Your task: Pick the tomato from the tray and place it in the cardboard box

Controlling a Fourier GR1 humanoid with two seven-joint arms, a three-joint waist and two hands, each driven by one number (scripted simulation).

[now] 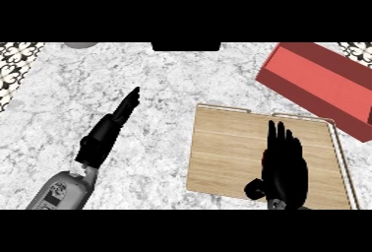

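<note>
A wooden tray (225,147) with a pale rim lies on the marble counter at the right. My right hand (285,165) hovers over the tray's right half, open, fingers straight and pointing away from me. Only a thin dark-red sliver, probably the tomato (263,155), shows at that hand's left edge; the hand hides the rest. The box (320,81) is red, open at the top, and sits tilted at the far right, just beyond the tray's far corner. My left hand (109,129) rests open over the bare counter left of the tray, fingers straight.
A black object (185,46) sits at the counter's far edge in the middle. A grey round thing (80,45) shows at the far left. Patterned tiling (16,64) borders the counter at the left and the top right corner.
</note>
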